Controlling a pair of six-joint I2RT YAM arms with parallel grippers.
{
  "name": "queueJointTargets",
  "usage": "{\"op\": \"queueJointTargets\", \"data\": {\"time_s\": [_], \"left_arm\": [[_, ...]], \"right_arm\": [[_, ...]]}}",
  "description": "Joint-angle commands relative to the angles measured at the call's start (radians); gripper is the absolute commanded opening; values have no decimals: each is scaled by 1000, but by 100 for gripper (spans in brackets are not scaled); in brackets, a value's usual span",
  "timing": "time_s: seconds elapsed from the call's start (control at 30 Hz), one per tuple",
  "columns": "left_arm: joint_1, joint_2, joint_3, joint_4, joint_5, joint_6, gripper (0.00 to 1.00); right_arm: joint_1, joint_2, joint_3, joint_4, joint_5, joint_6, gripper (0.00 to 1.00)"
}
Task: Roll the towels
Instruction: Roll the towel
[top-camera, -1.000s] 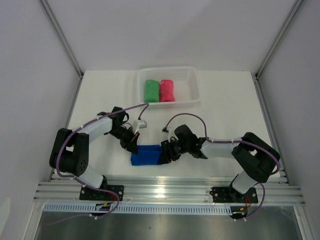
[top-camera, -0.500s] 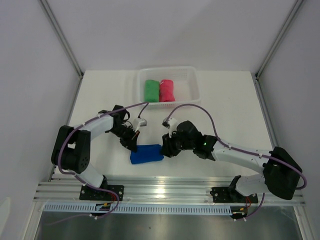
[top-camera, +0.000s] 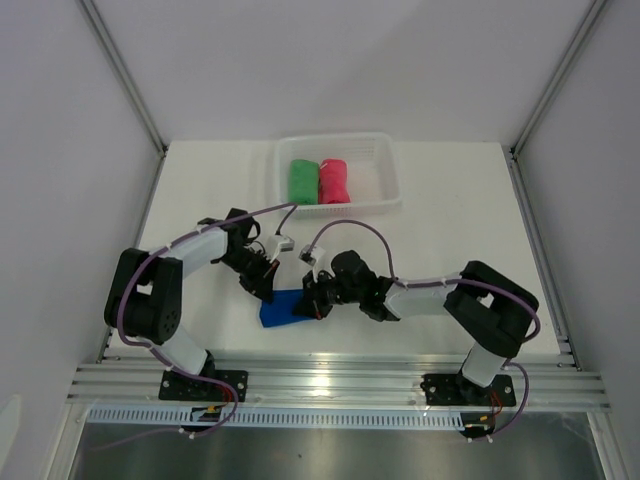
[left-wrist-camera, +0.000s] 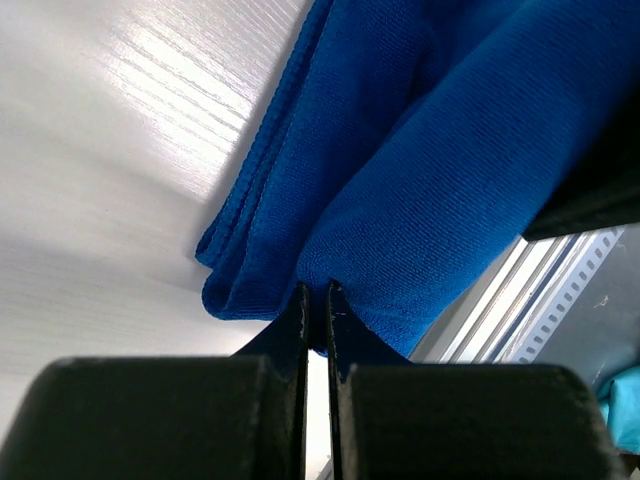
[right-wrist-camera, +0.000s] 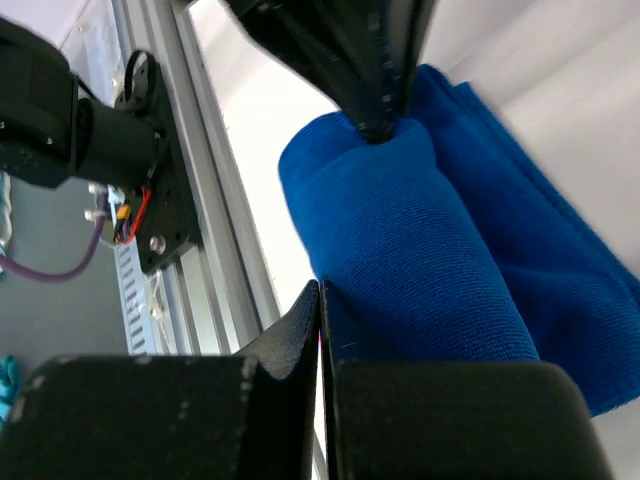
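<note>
Basket (top-camera: 391, 182) at rear centre of table (top-camera: 455, 235). In basket, L half: two rolled towels side by side, touching: L rolled towel (top-camera: 302, 182), R rolled towel (top-camera: 333, 181). Third towel (top-camera: 280, 311) on table near front edge, well apart from basket, behind rail (top-camera: 340, 384). L gripper (top-camera: 267, 292) at its L-rear end, R gripper (top-camera: 313, 302) at its R end; towel btwn them.

Pair of arms, matching build: left arm (top-camera: 190, 255) and right arm (top-camera: 440, 295), each with white link shells, rounded black joint housings and a black base plate (top-camera: 205, 385) with screws. One purple cable (top-camera: 262, 215) per arm, looped free of the links, with a white plug (top-camera: 283, 243) at the wrist; red wire (right-wrist-camera: 138, 205) at the base. The left gripper (left-wrist-camera: 315, 295) and right gripper (right-wrist-camera: 320, 295) have matt black blocky fingers with tapered tips and pale scuff specks.
</note>
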Motion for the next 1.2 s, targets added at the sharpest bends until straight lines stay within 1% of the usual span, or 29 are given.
{"op": "queueJointTargets", "data": {"time_s": [0.0, 0.1, 0.17, 0.2, 0.3, 0.43, 0.5, 0.53, 0.57, 0.63, 0.67, 0.77, 0.93, 1.1, 1.17], "left_arm": [[3, 15, 23, 5, -79, 11, 1], [3, 11, 28, 4, -84, 17, 1], [3, 7, 29, 2, -80, 23, 2], [3, 2, 28, 2, -82, 28, 3], [3, 2, 34, 16, -96, 26, 4], [3, 10, 43, 22, -125, 30, 1], [3, 13, 40, 21, -128, 31, 1], [3, 14, 40, 21, -130, 33, 1], [3, 15, 38, 22, -130, 33, 1], [3, 14, 35, 22, -125, 31, 1], [2, 16, 35, 24, -120, 31, 1], [3, 18, 37, 27, -117, 31, 1], [2, 19, 38, 24, -117, 34, 1], [2, 15, 37, 22, -119, 39, 1], [3, 13, 40, 21, -119, 42, 1]], "right_arm": [[-31, 37, -9, 194, -32, 74, 0], [-55, 89, -47, 283, -31, 143, 0], [-77, 130, -76, 346, -38, 187, 0], [-80, 144, -85, 414, -41, 236, 0], [-97, 196, -101, 501, -60, 313, 0], [-97, 219, -96, 620, -136, 355, 0], [-90, 183, -75, 567, -135, 312, 0], [-87, 166, -60, 520, -127, 287, 0], [-81, 128, -44, 427, -121, 255, 0], [-58, 97, 5, 352, -106, 168, 0], [-51, 86, 22, 293, -101, 149, 0], [-43, 77, 63, 240, -80, 106, 0], [-61, 144, 53, 263, -49, 115, 0], [-84, 222, 39, 344, -34, 169, 0], [-90, 256, 31, 370, 1, 190, 0]]}}
